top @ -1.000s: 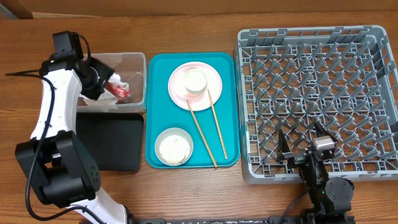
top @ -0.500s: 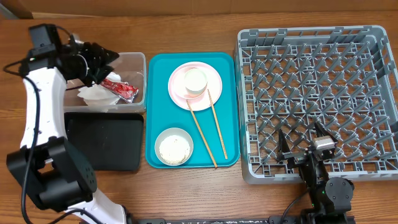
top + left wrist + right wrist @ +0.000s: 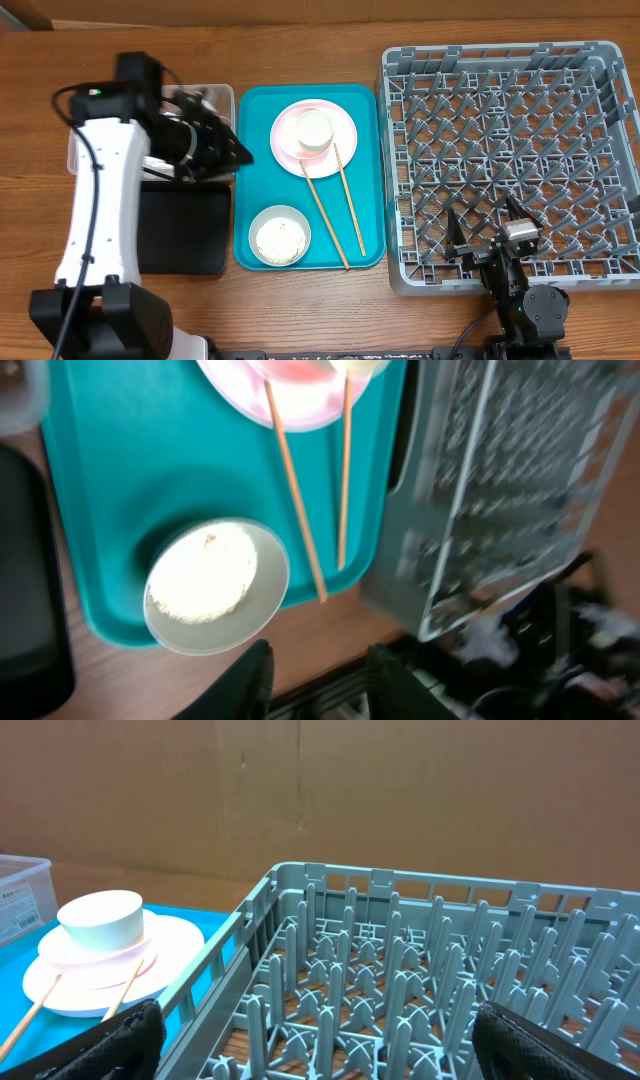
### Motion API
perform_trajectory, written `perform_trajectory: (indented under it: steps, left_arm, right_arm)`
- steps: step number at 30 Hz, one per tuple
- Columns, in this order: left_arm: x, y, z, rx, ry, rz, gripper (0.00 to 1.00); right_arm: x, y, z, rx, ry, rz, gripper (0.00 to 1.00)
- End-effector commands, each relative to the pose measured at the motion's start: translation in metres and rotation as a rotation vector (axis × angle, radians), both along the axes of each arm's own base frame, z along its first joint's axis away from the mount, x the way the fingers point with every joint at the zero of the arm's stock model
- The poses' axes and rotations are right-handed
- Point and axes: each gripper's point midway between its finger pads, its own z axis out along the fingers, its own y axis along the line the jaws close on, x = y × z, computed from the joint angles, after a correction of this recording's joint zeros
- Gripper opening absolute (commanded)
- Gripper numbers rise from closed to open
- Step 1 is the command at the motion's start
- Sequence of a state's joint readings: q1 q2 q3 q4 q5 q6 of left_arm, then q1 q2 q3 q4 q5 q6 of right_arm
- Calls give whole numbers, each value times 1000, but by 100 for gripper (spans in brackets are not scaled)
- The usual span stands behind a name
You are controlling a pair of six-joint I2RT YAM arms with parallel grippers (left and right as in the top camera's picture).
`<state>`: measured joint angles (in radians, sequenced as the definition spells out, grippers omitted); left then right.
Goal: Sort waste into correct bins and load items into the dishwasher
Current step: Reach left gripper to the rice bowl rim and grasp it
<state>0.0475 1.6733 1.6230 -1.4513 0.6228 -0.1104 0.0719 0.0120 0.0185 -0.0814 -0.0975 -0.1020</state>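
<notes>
My left gripper (image 3: pixel 238 153) is open and empty, over the right edge of the clear tub (image 3: pixel 218 98), pointing at the teal tray (image 3: pixel 252 180). The arm hides most of the tub's contents, so the red wrapper does not show and the tissue shows only partly. On the tray are a pink plate (image 3: pixel 288 150) with a white cup (image 3: pixel 314 130) on it, two chopsticks (image 3: pixel 324 212), and a bowl of rice (image 3: pixel 280 236). The left wrist view shows the bowl (image 3: pixel 215 585) and chopsticks (image 3: pixel 295 500) beyond my open fingers (image 3: pixel 318 680). My right gripper (image 3: pixel 488 228) is open over the grey dish rack (image 3: pixel 500 130) at its front edge.
The black tray (image 3: pixel 185 235) lies in front of the clear tub, left of the teal tray. The rack fills the right half of the table and holds nothing. The right wrist view shows the rack's pegs (image 3: pixel 400 980) and the cup on its plate (image 3: pixel 100 920).
My left arm has swung from the tub's left side across it to its right edge. The wrapper and tissue, seen lying in the tub before, are now covered, the tissue only partly. The right arm has not moved.
</notes>
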Motion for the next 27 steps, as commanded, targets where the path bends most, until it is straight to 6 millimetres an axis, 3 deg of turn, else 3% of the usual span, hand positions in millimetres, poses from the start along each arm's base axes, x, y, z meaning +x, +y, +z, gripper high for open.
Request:
perform_trajectory:
  steps: [1, 8, 14, 21, 27]
  left_arm:
    - [-27, -11, -2, 172, -16, -163, 31]
    - [-75, -50, -37, 422, 103, -306, 30]
    - [-103, -70, -73, 597, 127, -319, 30]
    - [-107, -99, -121, 590, 44, -333, 27]
    - [-94, -89, -145, 660, -26, -282, 24]
  right_arm:
    - [0, 0, -2, 1, -3, 0, 100]
    - [0, 0, -2, 1, -3, 0, 100]
    - [0, 0, -2, 1, -3, 0, 100]
    - [0, 0, -2, 1, -3, 0, 100]
    - [0, 0, -2, 1, -3, -1, 100]
